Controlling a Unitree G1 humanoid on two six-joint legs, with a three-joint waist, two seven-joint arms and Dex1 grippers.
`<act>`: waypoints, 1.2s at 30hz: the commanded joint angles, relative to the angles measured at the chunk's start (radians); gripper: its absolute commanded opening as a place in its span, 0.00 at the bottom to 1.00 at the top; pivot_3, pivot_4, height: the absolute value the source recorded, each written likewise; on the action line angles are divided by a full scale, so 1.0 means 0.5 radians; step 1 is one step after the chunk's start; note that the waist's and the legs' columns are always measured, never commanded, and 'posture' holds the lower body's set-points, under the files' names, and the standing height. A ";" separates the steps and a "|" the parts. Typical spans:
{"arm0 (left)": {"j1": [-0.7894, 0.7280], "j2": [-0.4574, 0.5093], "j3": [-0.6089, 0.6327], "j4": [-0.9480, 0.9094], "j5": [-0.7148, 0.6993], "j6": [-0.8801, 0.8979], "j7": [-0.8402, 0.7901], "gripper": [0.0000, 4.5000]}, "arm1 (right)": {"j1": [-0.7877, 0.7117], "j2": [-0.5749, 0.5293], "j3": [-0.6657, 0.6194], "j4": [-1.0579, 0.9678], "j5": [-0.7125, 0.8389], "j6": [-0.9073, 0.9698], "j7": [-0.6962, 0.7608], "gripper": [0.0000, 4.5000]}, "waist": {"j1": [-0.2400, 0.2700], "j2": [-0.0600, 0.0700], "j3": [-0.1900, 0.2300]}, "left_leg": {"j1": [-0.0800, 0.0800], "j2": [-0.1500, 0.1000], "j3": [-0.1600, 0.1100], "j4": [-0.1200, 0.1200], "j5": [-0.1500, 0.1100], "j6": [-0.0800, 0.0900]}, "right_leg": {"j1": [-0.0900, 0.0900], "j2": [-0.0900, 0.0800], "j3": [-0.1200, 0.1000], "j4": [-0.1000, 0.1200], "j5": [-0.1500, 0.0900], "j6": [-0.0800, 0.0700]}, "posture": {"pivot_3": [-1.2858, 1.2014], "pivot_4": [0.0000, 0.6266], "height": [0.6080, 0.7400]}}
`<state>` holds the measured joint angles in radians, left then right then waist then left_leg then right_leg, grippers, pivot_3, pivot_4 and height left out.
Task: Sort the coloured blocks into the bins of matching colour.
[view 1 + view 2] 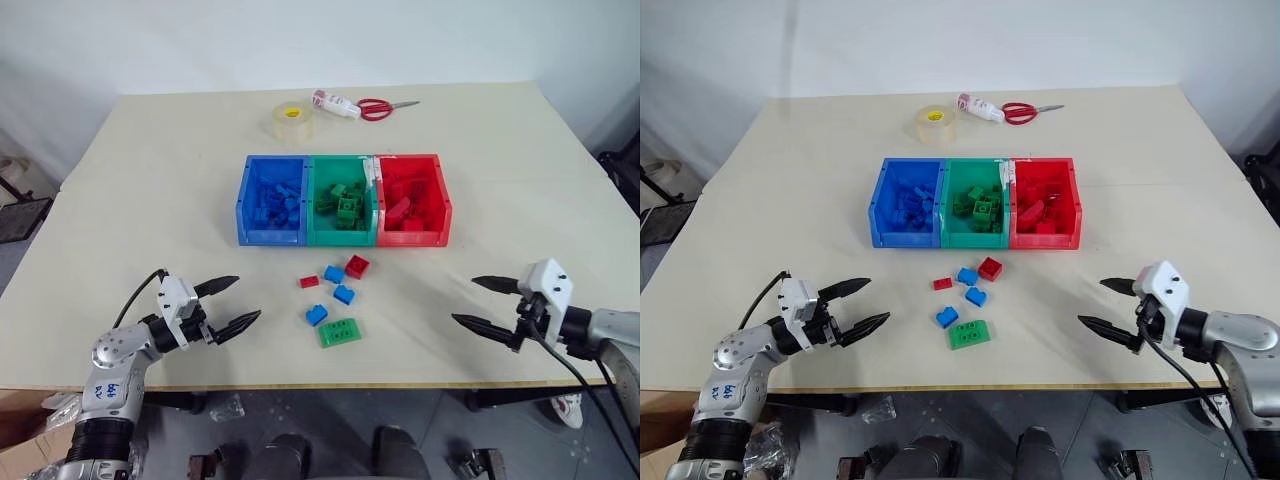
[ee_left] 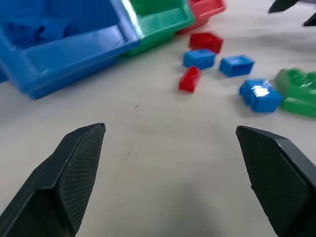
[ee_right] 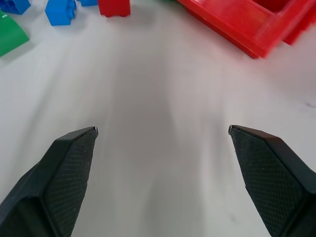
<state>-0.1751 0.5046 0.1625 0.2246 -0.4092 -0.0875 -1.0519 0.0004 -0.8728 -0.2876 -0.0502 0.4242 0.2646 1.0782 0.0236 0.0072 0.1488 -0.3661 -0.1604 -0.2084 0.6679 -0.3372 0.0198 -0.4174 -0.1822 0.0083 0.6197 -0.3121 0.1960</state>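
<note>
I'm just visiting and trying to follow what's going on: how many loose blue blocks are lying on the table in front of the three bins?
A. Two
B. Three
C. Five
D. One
B. Three blue blocks lie loose on the table in front of the bins: one by the larger red block, one just below it, and one beside the green plate.

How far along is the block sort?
Done: blue bin, green bin and red bin already hold matching bricks. In hand: nothing; left gripper and right gripper are open and apart from the bricks. Left on the table: three blue blocks, two red blocks, one green plate.
</note>
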 commanded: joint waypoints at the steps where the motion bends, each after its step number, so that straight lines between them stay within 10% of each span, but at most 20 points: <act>1: -0.030 0.006 0.020 0.033 -0.040 -0.035 -0.049 1.00 | 0.077 -0.067 -0.146 -0.133 0.074 0.016 0.045 0.99 | 0.003 0.000 0.000 | 0.000 0.000 0.001 0.000 0.000 0.000 | 0.000 0.000 0.000 0.000 0.000 0.000 | 0.52 0.24 1.00; 16: 0.248 -0.059 -0.024 -0.383 -0.046 -0.012 0.004 1.00 | -0.103 -0.014 0.355 -0.634 0.084 0.328 0.041 0.99 | 0.001 -0.006 0.003 | 0.001 0.002 0.003 0.001 -0.001 0.000 | 0.000 0.000 0.000 -0.002 0.001 -0.001 | 0.52 0.24 1.00; 36: 0.771 0.004 0.127 -0.864 -0.161 0.056 0.146 1.00 | -0.853 0.414 1.288 -0.295 -0.281 0.172 0.274 0.99 | 0.003 -0.012 0.007 | 0.000 0.008 0.005 -0.001 -0.004 -0.002 | 0.000 0.004 -0.004 -0.008 0.003 -0.005 | 0.52 0.24 1.00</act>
<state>0.2024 0.4943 0.2067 -0.1668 -0.4685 -0.0476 -0.9820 -0.4079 -0.6785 0.3457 -0.2055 0.2957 0.3820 1.1993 0.0249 0.0013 0.1524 -0.3658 -0.1563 -0.2057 0.6675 -0.3394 0.0189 -0.4175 -0.1801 0.0063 0.6155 -0.3106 0.1934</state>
